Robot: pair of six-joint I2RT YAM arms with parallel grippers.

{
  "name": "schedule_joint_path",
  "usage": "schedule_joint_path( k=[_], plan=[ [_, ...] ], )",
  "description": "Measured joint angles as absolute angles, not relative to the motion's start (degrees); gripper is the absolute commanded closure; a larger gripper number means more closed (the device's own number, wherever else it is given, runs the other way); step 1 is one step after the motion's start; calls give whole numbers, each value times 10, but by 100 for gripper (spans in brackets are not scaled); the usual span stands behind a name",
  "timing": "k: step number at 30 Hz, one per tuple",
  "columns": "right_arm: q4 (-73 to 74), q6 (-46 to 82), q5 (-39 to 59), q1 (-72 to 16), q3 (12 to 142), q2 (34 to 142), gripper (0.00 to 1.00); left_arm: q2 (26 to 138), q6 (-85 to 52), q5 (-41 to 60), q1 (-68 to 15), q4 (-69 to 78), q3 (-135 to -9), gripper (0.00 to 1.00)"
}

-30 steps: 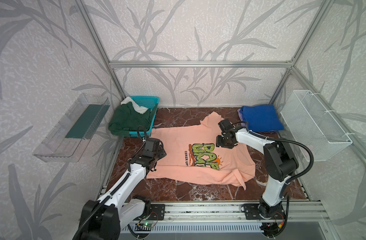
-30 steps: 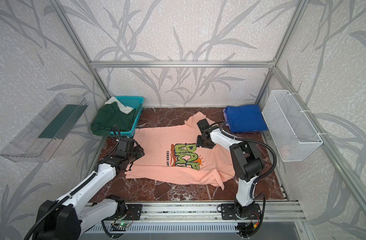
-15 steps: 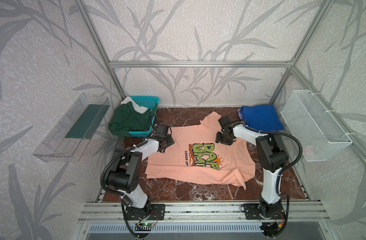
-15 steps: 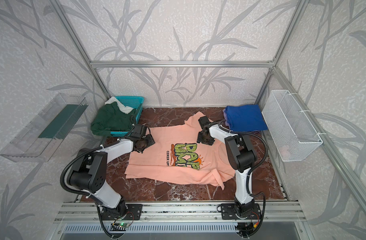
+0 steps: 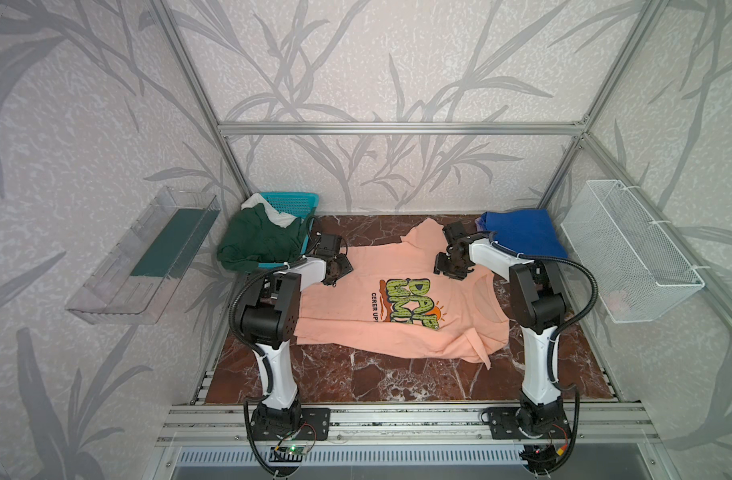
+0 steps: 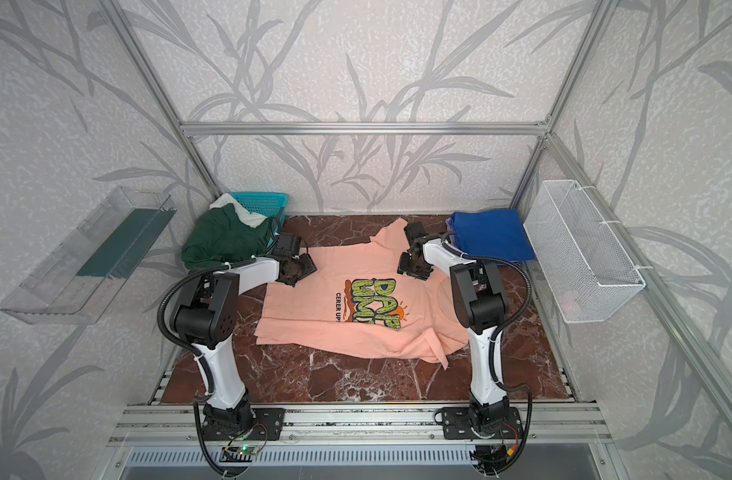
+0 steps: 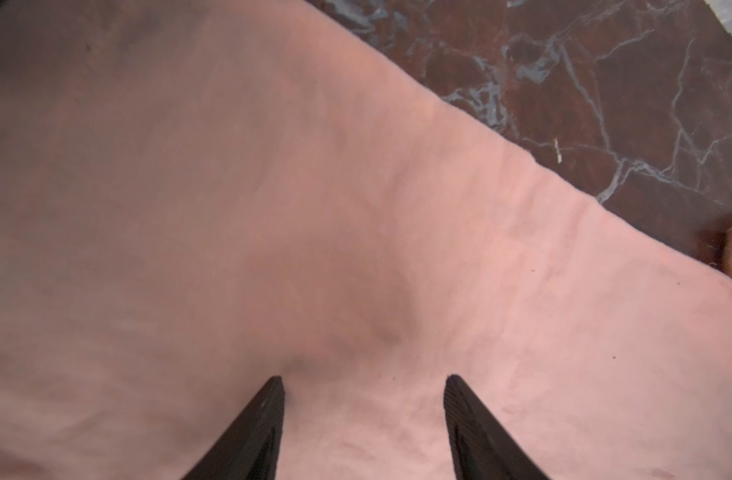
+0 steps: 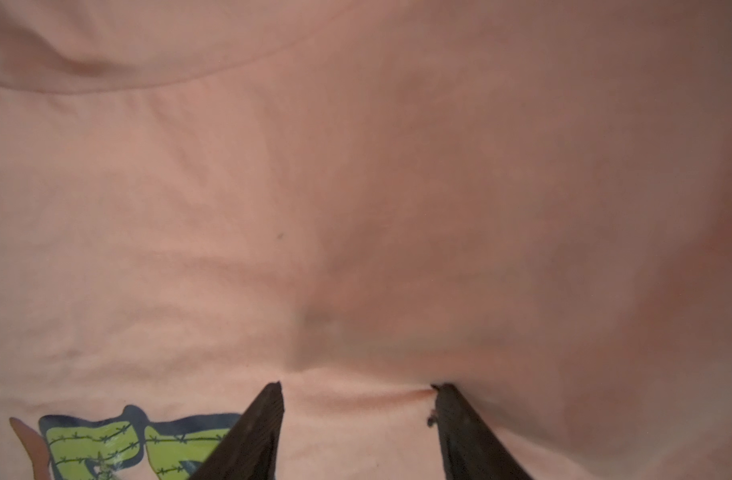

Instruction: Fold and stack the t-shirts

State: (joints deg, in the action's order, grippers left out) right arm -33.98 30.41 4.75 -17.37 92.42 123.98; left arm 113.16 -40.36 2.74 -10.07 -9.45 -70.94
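Red-brown marble counter (image 5: 376, 374), leaf-patterned walls on three sides.

- Peach-pink t-shirt (image 5: 347, 311) lies spread print-up across the middle of the counter: hem toward the left edge, collar toward the right edge, one sleeve pointing at the back edge.
- Royal blue t-shirt (image 5: 518, 237): folded, back right corner.
- Dark green t-shirt (image 5: 256, 245): draped over the teal basket (image 5: 289, 201) in the back left corner, with a white t-shirt (image 5: 279, 218) behind it.
- Left gripper (image 7: 364, 379): jaws apart, tips down at the peach cloth near its back left corner, nothing clamped.
- Right gripper (image 8: 358, 385): jaws apart, tips touching the cloth near the back sleeve. A small crease runs between them and the print's edge is just beside.
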Motion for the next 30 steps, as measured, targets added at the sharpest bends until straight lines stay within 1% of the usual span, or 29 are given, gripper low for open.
schedule_joint_path(
  k=[9, 12, 13, 16, 18, 22, 30],
  plan=[
    [-363, 297, 63, -144, 1031, 1305, 39, 1227, -375, 46, -84, -135, -858, 37],
    [-364, 290, 72, -135, 1043, 1311, 33, 1235, -366, 61, -81, -144, -878, 34],
    [-364, 288, 75, -134, 1042, 1310, 28, 1232, -364, 63, -81, -147, -878, 33],
    [-358, 280, 80, -133, 1017, 1292, 21, 1213, -358, 70, -81, -146, -861, 31],
    [-357, 277, 81, -133, 987, 1270, 15, 1185, -356, 73, -83, -146, -837, 31],
    [-358, 276, 81, -136, 901, 1184, 1, 1090, -355, 71, -96, -144, -763, 29],
    [-342, 288, 76, -139, 719, 948, 1, 897, -350, 30, -134, -116, -587, 29]
  ],
)
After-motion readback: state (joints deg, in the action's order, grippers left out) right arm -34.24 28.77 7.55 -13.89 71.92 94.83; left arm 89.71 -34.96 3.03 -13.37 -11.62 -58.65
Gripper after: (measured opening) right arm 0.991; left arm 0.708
